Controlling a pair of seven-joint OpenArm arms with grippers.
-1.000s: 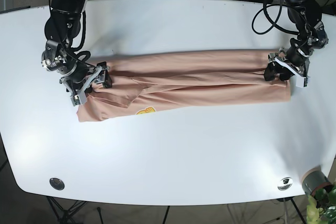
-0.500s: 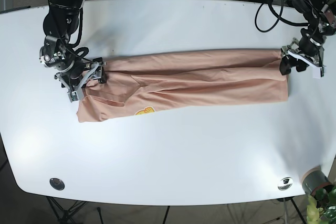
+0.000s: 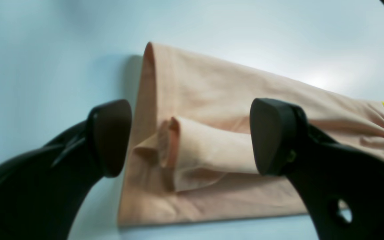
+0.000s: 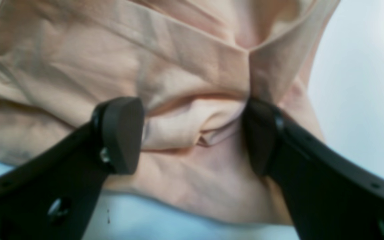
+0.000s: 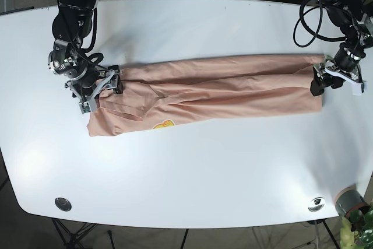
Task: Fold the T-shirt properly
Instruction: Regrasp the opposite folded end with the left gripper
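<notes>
The peach T-shirt [image 5: 215,91] lies as a long, narrow band across the white table [image 5: 192,167], with a yellow print [image 5: 162,125] near its front left. My left gripper [image 5: 333,81] hovers at the band's right end. In the left wrist view it [image 3: 192,140] stands open, a raised fold of cloth [image 3: 208,150] lying loose between its fingers. My right gripper [image 5: 104,84] is over the left end. It [image 4: 192,133] is open in the right wrist view, straddling a bunched ridge of cloth [image 4: 192,123] that touches one finger.
Two round metal fittings [image 5: 63,204] [image 5: 316,204] sit near the table's front corners. A grey pot with a plant [image 5: 351,203] stands off the front right corner. Cables [image 5: 309,21] hang at the back right.
The left gripper has shifted outward to the right, past the shirt's end. The right gripper has stayed in place over the left end. The cloth lies a little straighter.
</notes>
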